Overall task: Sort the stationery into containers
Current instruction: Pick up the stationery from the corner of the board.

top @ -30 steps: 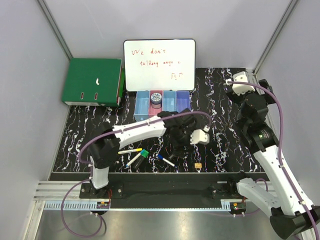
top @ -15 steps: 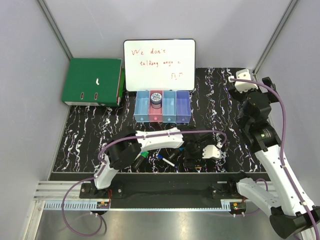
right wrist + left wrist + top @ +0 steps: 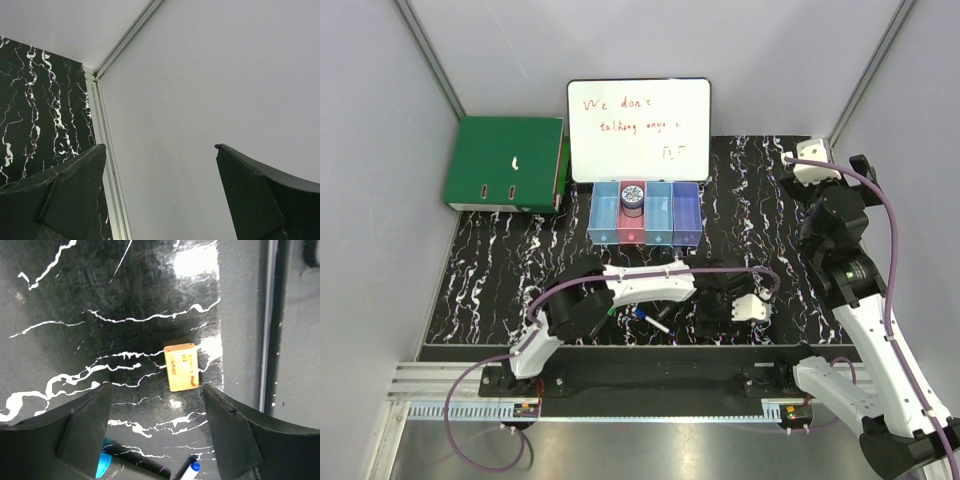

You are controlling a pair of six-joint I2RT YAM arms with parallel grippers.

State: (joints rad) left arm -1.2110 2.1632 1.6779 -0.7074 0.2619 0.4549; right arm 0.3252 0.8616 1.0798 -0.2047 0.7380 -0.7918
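Observation:
My left gripper (image 3: 718, 312) is open and empty, low over the table near the front edge. In the left wrist view its fingers (image 3: 85, 425) flank a small yellow eraser-like piece (image 3: 181, 366) that lies just ahead of the tips, apart from them. A black marker with a blue end (image 3: 107, 464) and a blue-tipped pen (image 3: 191, 468) lie below it. The pen also shows in the top view (image 3: 655, 321). The four joined bins (image 3: 678, 215) stand at the back. A blue-white cylinder (image 3: 632, 195) sits in the pink-red bin. My right gripper (image 3: 810, 158) is open and empty, raised at the far right.
A whiteboard (image 3: 638, 128) stands behind the bins and a green binder (image 3: 505, 162) lies at the back left. A green-capped marker (image 3: 609, 312) is partly hidden under my left arm. The right wrist view shows only the grey wall (image 3: 200, 75) and the table's corner.
My left gripper has swung from mid-table toward the front right and come down over the yellow piece. The right arm has shifted slightly. No stationery has moved.

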